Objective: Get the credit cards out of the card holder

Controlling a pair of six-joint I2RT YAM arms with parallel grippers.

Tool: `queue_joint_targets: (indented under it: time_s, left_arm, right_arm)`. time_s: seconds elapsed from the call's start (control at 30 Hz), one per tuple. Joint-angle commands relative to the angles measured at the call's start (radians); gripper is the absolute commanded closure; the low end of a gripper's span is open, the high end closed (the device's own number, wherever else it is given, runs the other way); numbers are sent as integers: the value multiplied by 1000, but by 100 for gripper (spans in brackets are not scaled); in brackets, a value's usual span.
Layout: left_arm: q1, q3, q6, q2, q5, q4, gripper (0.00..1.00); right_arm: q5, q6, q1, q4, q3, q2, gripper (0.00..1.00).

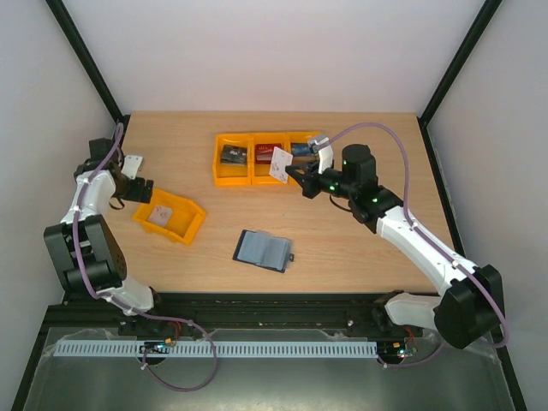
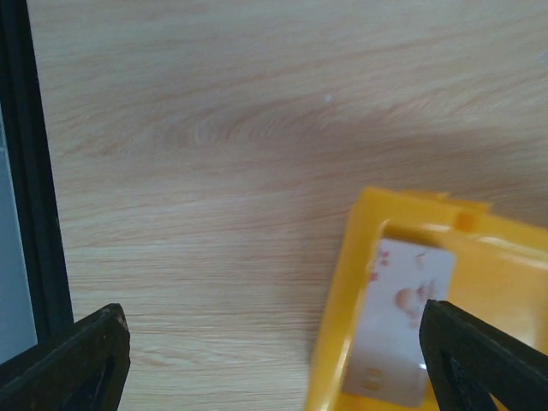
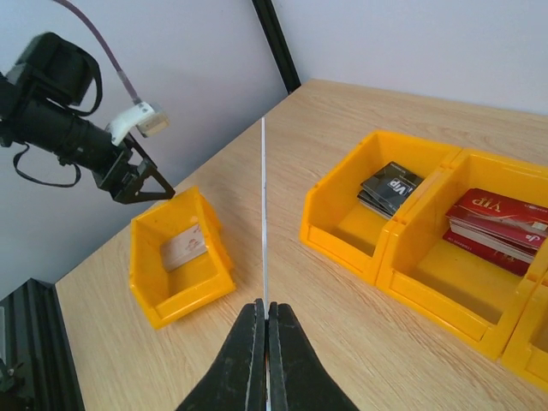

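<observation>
Seen from above, the dark navy folding card holder (image 1: 262,250) is lying open on the wooden table (image 1: 360,257), towards its near edge. The right gripper (image 1: 295,174) is gripping a white card with red marks (image 1: 280,164) just beside the row of orange plastic bins (image 1: 231,178).

In the left wrist view, the left gripper (image 2: 272,325) is standing spread wide beside a single orange bin (image 2: 334,342). A pale card with reddish marks (image 2: 398,334) is lying inside it.

In the right wrist view, the fingers (image 3: 244,360) are pinching the white card, seen edge-on. "VIP" is showing on the black cards (image 3: 390,187) and the red cards (image 3: 501,224).

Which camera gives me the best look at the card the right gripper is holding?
Top external: the white card shows its face there, pinched by the right gripper. Right wrist sees it only edge-on, as a thin line. Left wrist misses it.
</observation>
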Motion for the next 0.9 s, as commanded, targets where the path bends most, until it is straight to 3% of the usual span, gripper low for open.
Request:
queue_joint_targets:
  time_s: [0.0, 0.17, 0.27, 0.33, 0.37, 0.4, 0.43, 0.67, 0.87]
  left_arm:
    - [9, -49, 111, 44, -29, 57, 11]
    - [10, -46, 203, 104, 30, 60, 24]
    - [10, -32, 251, 137, 39, 57, 37]
    - [9, -27, 310, 142, 69, 54, 54]
    - [9, -26, 343, 140, 91, 57, 71]
    - [8, -31, 363, 138, 100, 85, 81]
    - [8, -38, 380, 135, 106, 111, 87]
    - [-15, 14, 652, 193, 180, 24, 92]
    - [-65, 214, 903, 330, 306, -219, 92]
  right_arm:
    - [-17, -17, -7, 28, 7, 12, 98]
    - [-4, -36, -7, -9, 25, 24, 98]
    - [-4, -39, -8, -15, 26, 25, 98]
    - [-5, -44, -7, -24, 34, 29, 98]
    - [-4, -48, -7, -31, 37, 32, 98]
    - [-3, -49, -7, -36, 43, 34, 98]
    - [-2, -51, -7, -42, 48, 37, 98]
    - [-31, -58, -7, -61, 59, 53, 98]
    - [-130, -59, -7, -97, 103, 111, 98]
